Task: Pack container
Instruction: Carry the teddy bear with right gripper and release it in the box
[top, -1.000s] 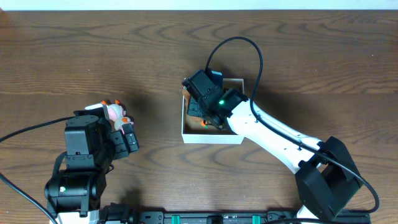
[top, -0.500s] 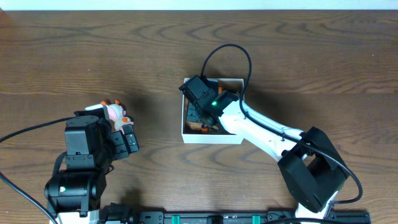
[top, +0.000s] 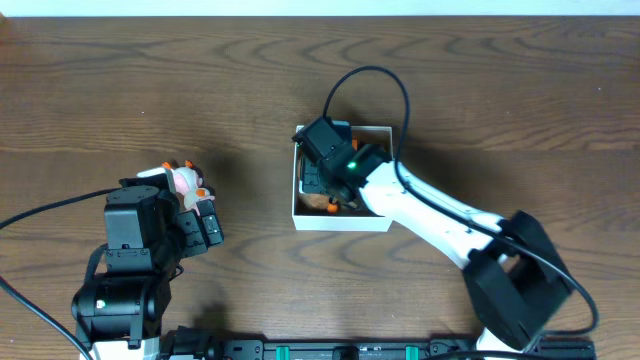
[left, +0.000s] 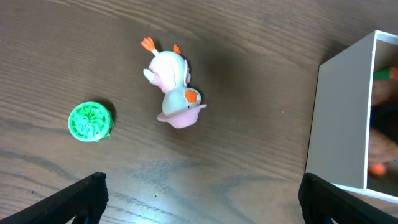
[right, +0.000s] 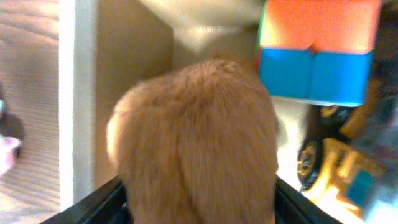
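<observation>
Overhead: dark wood-grain table (top: 500, 90), with a pale strip (top: 320, 7) along its far edge.
Left gripper (left: 202, 190), jaws wide apart, hangs over a green ridged disc (left: 91, 121) and a pink-and-white duck toy (left: 173, 83). At centre, the container (top: 340, 219) holds the right gripper (right: 199, 199). Its jaws flank a brown furry toy (right: 193, 137); I cannot tell whether they grip it.

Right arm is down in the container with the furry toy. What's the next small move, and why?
Probably make sure the right gripper is fully open and lift straight up: the furry brown toy between its jaws already sits low inside the container, beside the colored cube.
</observation>
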